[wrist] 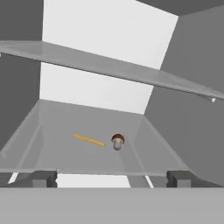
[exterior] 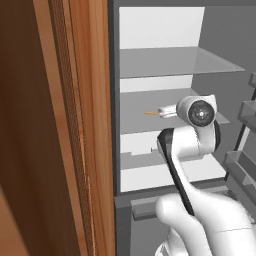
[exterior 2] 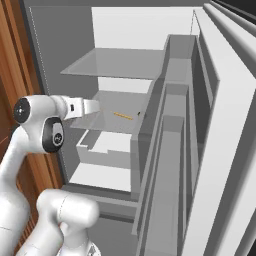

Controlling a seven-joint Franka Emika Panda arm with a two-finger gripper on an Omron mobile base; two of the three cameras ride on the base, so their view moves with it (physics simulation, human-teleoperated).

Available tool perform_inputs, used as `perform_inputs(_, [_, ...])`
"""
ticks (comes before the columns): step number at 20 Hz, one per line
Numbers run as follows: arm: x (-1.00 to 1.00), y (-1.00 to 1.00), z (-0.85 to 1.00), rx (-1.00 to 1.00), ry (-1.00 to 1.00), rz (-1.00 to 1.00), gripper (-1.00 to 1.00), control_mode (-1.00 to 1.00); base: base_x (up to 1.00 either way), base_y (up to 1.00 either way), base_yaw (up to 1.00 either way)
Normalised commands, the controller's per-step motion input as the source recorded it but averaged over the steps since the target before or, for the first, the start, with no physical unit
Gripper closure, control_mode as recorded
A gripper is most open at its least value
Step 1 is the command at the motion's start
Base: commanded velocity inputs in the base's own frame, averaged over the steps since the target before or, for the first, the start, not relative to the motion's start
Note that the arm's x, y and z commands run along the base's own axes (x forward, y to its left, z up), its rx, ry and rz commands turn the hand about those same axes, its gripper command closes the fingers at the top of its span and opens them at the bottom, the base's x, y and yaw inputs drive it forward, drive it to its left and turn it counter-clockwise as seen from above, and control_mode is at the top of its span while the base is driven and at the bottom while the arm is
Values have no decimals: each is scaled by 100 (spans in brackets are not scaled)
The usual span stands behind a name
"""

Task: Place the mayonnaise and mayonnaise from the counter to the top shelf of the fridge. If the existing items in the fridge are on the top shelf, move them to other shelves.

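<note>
The fridge (exterior: 225,45) stands open in front of me. Its top shelf (wrist: 109,65) is a thin pale-grey panel with nothing on it. On the shelf below (wrist: 57,148) lie the existing items: a thin orange-yellow sliver (wrist: 89,140) and a small round tan object (wrist: 117,141) just right of it. My gripper (wrist: 111,178) is open at the front edge of this lower shelf, level with the items and short of them, with nothing between its fingers. From the base I see the gripper (exterior 2: 92,106) left of the sliver (exterior 2: 123,116). The mayonnaise jars and the counter are out of view.
A brown wooden cabinet side (exterior: 75,125) stands close on the left of the fridge opening. The open fridge door with its grey bins (exterior 2: 170,150) runs along the right. White drawer fronts (exterior 2: 102,145) sit under the lower shelf.
</note>
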Motion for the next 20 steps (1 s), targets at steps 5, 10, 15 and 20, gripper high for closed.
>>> perform_inputs(5, [-100, 3, 73, 6, 10, -8, -100, -100, 0, 0, 0])
perform_inputs(10, [-100, 0, 31, 18, 11, -7, -100, -100, 0, 0, 0])
perform_inputs(15, [-98, 0, 2, 27, 10, -2, -100, -100, 0, 0, 0])
perform_inputs(20, [-48, 0, 0, 27, -6, 0, -100, -100, 0, 0, 0])
